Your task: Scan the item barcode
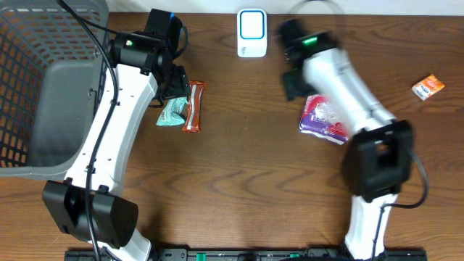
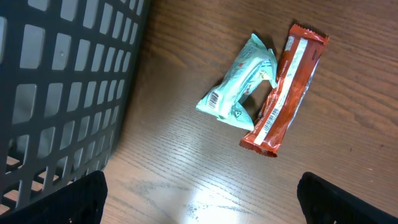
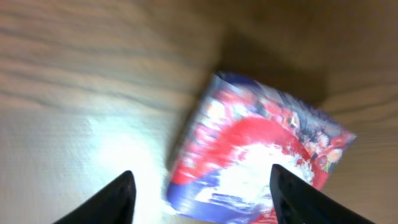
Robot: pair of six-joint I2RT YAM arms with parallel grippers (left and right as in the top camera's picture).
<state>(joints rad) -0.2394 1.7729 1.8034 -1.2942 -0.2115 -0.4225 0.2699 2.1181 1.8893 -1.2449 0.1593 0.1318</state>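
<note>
A red and purple snack bag point(image 1: 324, 119) lies flat on the wooden table, right of centre. In the blurred right wrist view the bag point(image 3: 261, 149) sits on the wood below my right gripper point(image 3: 208, 202), whose jaws stand apart around it without pinching it. My right gripper point(image 1: 293, 81) hovers just behind the bag. The white barcode scanner point(image 1: 251, 32) stands at the table's back edge. My left gripper point(image 2: 202, 208) is open above bare wood, short of a teal packet point(image 2: 239, 87) and a red bar wrapper point(image 2: 286, 93).
A grey mesh basket point(image 1: 43, 87) fills the left side, and its wall point(image 2: 62, 81) is close to my left fingers. The teal packet point(image 1: 172, 112) and red bar point(image 1: 193, 106) lie side by side. A small orange packet point(image 1: 428, 86) lies at the far right.
</note>
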